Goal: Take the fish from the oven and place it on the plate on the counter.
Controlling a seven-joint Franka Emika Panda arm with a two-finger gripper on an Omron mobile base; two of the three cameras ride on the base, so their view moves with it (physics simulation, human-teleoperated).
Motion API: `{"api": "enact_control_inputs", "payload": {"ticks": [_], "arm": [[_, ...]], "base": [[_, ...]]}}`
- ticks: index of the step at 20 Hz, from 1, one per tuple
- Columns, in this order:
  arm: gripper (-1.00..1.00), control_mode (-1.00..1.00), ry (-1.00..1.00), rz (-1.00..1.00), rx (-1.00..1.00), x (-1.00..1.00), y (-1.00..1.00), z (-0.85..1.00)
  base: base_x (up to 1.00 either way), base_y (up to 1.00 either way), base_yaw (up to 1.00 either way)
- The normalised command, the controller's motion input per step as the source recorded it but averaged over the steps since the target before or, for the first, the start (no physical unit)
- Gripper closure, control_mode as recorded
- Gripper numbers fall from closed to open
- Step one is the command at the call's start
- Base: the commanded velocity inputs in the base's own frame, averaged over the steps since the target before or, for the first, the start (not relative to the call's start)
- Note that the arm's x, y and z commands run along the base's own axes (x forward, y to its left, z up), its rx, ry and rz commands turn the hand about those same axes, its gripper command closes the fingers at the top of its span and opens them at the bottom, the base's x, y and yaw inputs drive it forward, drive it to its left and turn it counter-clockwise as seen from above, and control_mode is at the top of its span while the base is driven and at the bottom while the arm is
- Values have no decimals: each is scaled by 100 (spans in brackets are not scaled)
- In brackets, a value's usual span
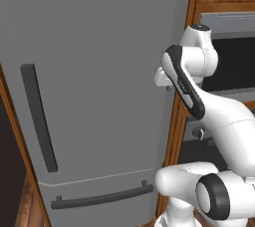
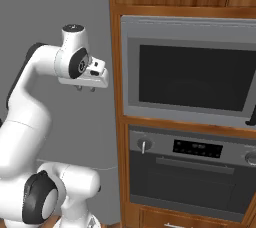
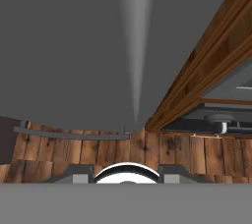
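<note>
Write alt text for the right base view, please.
The white arm's gripper hangs with nothing in it in front of the grey fridge, left of a wooden cabinet column. That column holds a grey-framed, dark-windowed unit above the oven, whose door is closed.

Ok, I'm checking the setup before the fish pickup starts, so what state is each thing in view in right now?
Oven: door shut, display lit.
Microwave: door shut, window dark.
Fridge: both doors shut.
Tool: held in front of the fridge, pointing down, nothing between its fingers; how far they stand apart is unclear.
</note>
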Motion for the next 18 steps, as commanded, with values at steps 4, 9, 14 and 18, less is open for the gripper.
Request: {"api": "enact_control_inputs", "payload": {"ticks": [4,9,14,18], "arm": [[-100,-100,0,0,0,1,0,0],[-100,-100,-1,-8,0,-9,-9,-19],[-100,-100,0,-23,4,-45,-59,-24],[-100,-100,0,-31,20,-27,-98,-11]], "base": [[0,0,0],[0,0,0],[0,0,0],[0,0,0]]}}
